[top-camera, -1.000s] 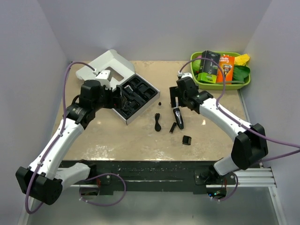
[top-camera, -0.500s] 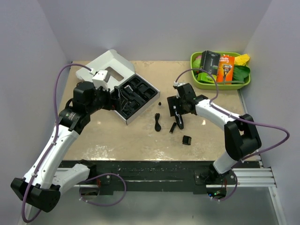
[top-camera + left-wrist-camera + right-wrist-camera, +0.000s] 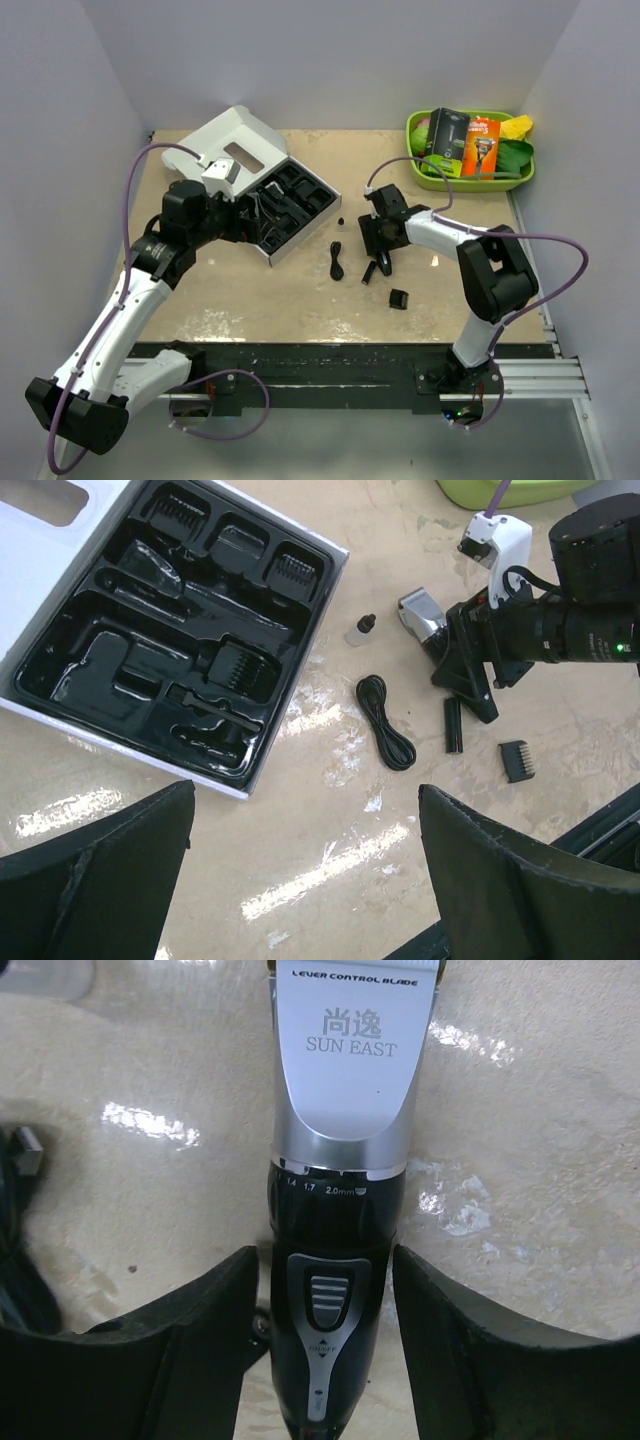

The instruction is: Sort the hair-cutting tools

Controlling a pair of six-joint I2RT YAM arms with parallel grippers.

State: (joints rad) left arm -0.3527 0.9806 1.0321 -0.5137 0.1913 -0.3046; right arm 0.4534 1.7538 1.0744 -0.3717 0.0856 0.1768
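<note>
The black-and-silver hair clipper (image 3: 340,1160) lies on the table, blade end away from the right wrist camera. My right gripper (image 3: 325,1280) is open and low, one finger on each side of the clipper's black handle, with small gaps. In the top view it (image 3: 377,246) covers most of the clipper (image 3: 384,264). A coiled black cord (image 3: 337,262), a short black piece (image 3: 369,271), a black comb attachment (image 3: 398,299) and a tiny black bit (image 3: 341,220) lie around it. My left gripper (image 3: 305,810) is wide open and empty above bare table, by the box (image 3: 300,695) in front of it.
The white box with a black moulded insert (image 3: 290,210) sits left of centre, its lid (image 3: 235,145) open behind. A green tray (image 3: 470,183) with packaged razors (image 3: 446,140) stands at the back right. A small clear bottle (image 3: 362,630) lies near the clipper's blade end.
My right gripper has come down toward the near left and now straddles the clipper, which lay uncovered before. My left arm has shifted slightly; its gripper stays by the box.
</note>
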